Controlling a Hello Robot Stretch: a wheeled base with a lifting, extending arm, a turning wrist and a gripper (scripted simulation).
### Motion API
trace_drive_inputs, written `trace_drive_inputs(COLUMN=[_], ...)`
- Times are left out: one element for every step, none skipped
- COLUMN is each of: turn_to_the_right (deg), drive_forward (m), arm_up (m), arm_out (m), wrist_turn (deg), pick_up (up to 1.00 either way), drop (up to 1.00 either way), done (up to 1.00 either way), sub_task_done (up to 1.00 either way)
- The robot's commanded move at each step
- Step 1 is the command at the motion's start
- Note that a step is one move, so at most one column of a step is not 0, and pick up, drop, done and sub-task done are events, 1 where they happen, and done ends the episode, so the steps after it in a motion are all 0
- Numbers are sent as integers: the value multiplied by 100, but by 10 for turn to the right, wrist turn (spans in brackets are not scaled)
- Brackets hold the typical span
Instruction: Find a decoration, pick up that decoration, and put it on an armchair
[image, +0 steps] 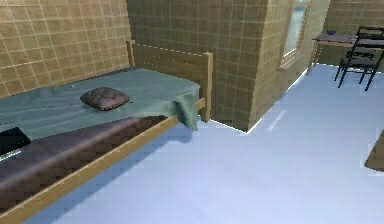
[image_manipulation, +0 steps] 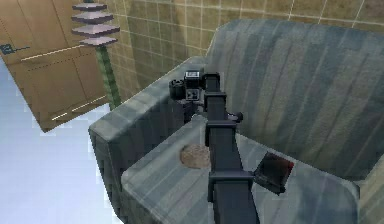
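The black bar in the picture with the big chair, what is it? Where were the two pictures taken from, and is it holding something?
That dark bar is a wheeled robot's arm. At its far end sits the gripper, which grabs things. A camera on the robot's body, looking sideways, took this picture. The arm reaches over a grey-green armchair. On its seat lie a round brownish thing and a dark boxy thing. I cannot tell whether the gripper holds anything. The other picture looks ahead: a bed with a green blanket and a dark cushion, and a black chair farther off.
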Motion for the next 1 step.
trace_drive_inputs(turn_to_the_right=[0], drive_forward=[0], arm_up=[0], arm_out=[0], wrist_turn=[0], pick_up=[0], drop=[0], done=[100], sub_task_done=[0])
